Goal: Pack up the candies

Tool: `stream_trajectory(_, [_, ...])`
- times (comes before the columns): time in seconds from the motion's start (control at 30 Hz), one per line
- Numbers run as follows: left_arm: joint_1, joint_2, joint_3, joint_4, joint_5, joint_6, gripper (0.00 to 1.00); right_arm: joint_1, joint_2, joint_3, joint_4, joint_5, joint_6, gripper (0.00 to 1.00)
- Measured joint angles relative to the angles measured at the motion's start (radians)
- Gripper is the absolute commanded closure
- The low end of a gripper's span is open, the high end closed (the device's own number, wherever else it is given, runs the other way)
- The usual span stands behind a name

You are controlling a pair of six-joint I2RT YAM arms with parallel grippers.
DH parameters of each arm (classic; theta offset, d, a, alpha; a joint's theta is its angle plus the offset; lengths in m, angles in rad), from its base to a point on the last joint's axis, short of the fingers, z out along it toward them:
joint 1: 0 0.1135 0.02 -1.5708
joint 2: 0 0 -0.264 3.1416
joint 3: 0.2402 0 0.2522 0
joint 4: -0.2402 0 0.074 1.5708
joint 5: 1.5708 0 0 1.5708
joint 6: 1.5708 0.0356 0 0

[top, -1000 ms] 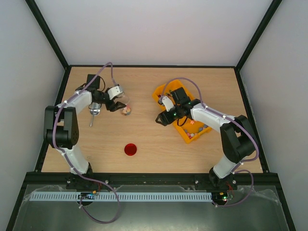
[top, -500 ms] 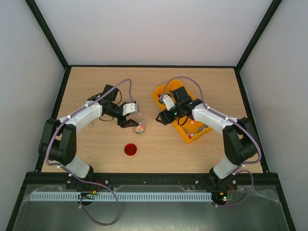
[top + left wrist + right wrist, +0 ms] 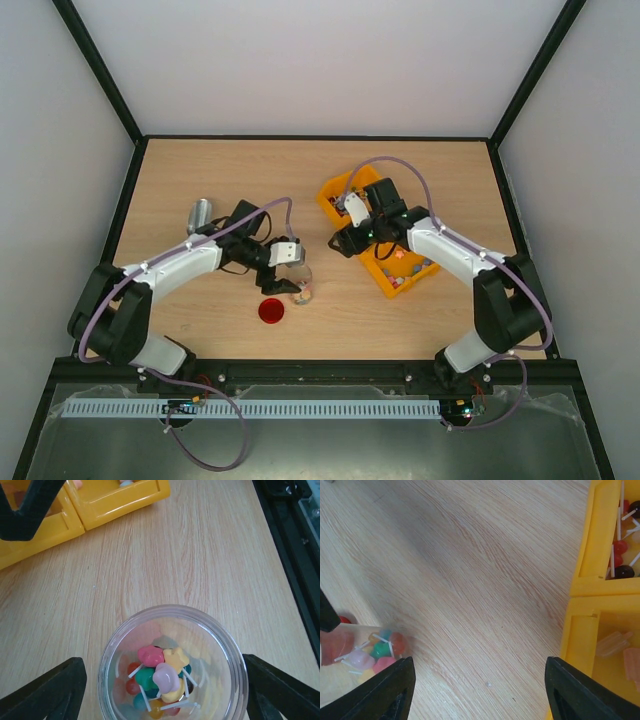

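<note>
Small lollipop-shaped candies (image 3: 160, 677), pink, yellow, green, lilac and red on white sticks, lay heaped in the bottom of a clear round plastic jar (image 3: 220, 645). The jar was upright and open-topped over the pale wooden table (image 3: 210, 555); could not tell whether it touched the table. The left gripper (image 3: 292, 272) clasped it, a black finger on either side. A flat round red lid (image 3: 271, 311) lay just beside the jar. The right gripper (image 3: 477, 677) hung spread wide and empty beside the yellow compartmented plastic tray (image 3: 580, 630), which held more sweets.
</note>
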Motion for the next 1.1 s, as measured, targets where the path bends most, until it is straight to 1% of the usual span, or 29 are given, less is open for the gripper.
stream_trajectory(0.17, [-0.001, -0.006, 0.0, 0.005, -0.013, -0.017, 0.06, -0.001, -0.026, -0.014, -0.001, 0.006, -0.011, 0.16])
stream_trajectory(0.23, [0.002, -0.024, 0.0, -0.002, -0.016, -0.014, 0.01, -0.001, -0.04, -0.019, -0.001, 0.007, -0.014, 0.13])
stream_trajectory(0.37, [0.034, -0.103, 0.0, -0.052, -0.009, 0.003, 0.01, -0.001, -0.079, -0.036, 0.0, 0.007, -0.025, 0.09])
stream_trajectory(0.5, [0.129, -0.201, 0.0, -0.147, -0.007, 0.043, 0.03, -0.001, -0.137, -0.055, 0.001, 0.007, -0.037, 0.08])
stream_trajectory(0.67, [0.238, -0.318, -0.04, -0.261, -0.03, 0.115, 0.1, -0.001, -0.192, -0.068, 0.008, 0.005, -0.051, 0.07])
stream_trajectory(0.8, [0.246, -0.408, -0.131, -0.349, -0.076, 0.2, 0.17, -0.001, -0.203, -0.071, 0.016, 0.005, -0.055, 0.06])
stream_trajectory(0.93, [0.202, -0.473, -0.216, -0.404, -0.143, 0.268, 0.29, -0.001, -0.201, -0.071, 0.016, 0.005, -0.056, 0.06])
stream_trajectory(1.0, [0.155, -0.502, -0.253, -0.402, -0.184, 0.285, 0.32, -0.001, -0.196, -0.071, 0.016, 0.006, -0.056, 0.06])
stream_trajectory(1.1, [0.051, -0.527, -0.305, -0.389, -0.243, 0.29, 0.39, -0.001, -0.183, -0.071, 0.015, 0.006, -0.056, 0.06])
